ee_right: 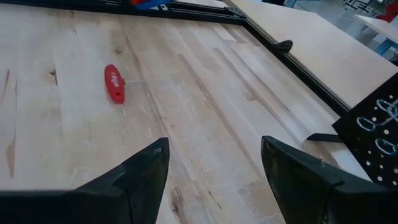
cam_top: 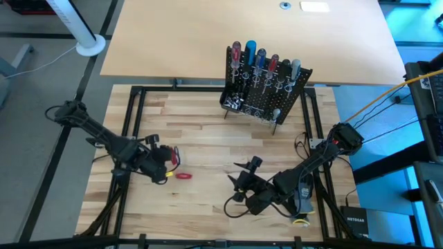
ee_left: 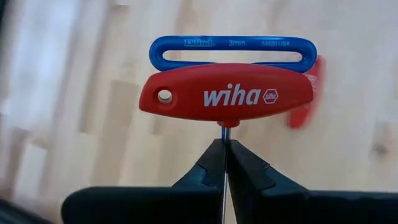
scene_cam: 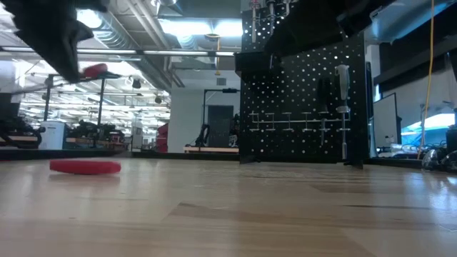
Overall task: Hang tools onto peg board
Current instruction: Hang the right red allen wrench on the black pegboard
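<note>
The left gripper (ee_left: 224, 155) is closed on the thin shaft of a red T-handle key (ee_left: 227, 96). The right gripper (ee_right: 214, 168) stands open over the pale wooden table (cam_top: 208, 138), where another red key (cam_top: 183, 176) lies.

The red plastic T-shaped handle (ee_left: 227, 96) just beyond the left tool's tips reads "wiha" in white. The blue plastic loop handle (ee_left: 232, 52) behind it reads "3mm". The black box (cam_top: 358, 221) beside the right arm reads "NETGEAR".

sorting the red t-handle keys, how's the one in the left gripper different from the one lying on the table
The held key is lifted off the table, its thin shaft pinched in the shut left gripper; the loose key lies flat on the wood, untouched. The held key shows a blue loop-shaped piece behind its handle; the loose key shows none. The held key's handle reads wiha; so does the loose key's. Both have red T-handles.
</note>
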You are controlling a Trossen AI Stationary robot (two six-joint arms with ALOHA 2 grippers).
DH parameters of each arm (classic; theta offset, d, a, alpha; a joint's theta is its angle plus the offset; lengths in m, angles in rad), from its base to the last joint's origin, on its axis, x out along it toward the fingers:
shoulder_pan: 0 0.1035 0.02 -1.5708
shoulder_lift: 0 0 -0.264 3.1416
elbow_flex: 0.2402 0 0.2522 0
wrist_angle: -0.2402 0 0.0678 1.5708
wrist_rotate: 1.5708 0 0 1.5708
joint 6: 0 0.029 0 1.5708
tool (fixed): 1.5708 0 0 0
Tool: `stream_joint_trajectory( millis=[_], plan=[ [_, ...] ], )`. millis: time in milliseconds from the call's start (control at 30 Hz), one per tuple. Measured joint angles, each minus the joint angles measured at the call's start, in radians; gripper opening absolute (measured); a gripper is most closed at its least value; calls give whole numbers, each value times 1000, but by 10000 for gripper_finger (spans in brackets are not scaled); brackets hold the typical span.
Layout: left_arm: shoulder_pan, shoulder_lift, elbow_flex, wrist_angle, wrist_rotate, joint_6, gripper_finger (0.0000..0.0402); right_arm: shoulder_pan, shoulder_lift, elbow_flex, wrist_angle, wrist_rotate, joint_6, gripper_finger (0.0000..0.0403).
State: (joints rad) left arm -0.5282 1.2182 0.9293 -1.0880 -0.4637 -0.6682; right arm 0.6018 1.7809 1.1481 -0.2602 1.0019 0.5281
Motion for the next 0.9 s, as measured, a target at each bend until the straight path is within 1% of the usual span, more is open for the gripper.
stream_joint_trajectory(
  millis=[100, 167, 200, 267, 333, 400, 500, 567, 633, 700, 767, 800, 900],
  plan=[
    [13, 0, -7, 50, -107, 9, 1, 0, 0, 0, -15, 18, 43, 255],
    [13, -3, -6, 150, -182, 59, 1, -1, -6, 0, -25, 57, 103, 255],
    [12, -4, -6, 217, -206, 100, 1, -4, -15, 0, -32, 58, 127, 255],
    [11, -1, -6, 319, -221, 184, 0, -7, -39, 0, -32, 52, 145, 255],
    [15, 7, -6, 387, -224, 237, 1, -6, -59, 0, -29, 67, 149, 255],
    [21, 15, -6, 409, -221, 253, 1, -6, -66, 0, -32, 71, 148, 255],
    [46, 32, -21, 379, -181, 242, 1, -7, -61, 0, -54, 45, 154, 255],
    [78, 42, -69, 432, -160, 256, 1, -7, -46, 0, -56, 28, 159, 255],
    [130, 62, -121, 581, -108, 325, 1, -7, -37, -10, -58, 24, 163, 255],
    [187, 88, -165, 736, -29, 402, 1, -7, -36, -13, -72, 24, 177, 255],
    [239, 125, -187, 855, 47, 463, 1, -7, -37, -13, -96, 29, 195, 255],
    [260, 148, -188, 892, 81, 481, 1, -7, -37, -13, -110, 35, 204, 255],
    [301, 229, -189, 969, 130, 523, 1, -7, -37, -14, -130, 36, 208, 255]
  ],
)
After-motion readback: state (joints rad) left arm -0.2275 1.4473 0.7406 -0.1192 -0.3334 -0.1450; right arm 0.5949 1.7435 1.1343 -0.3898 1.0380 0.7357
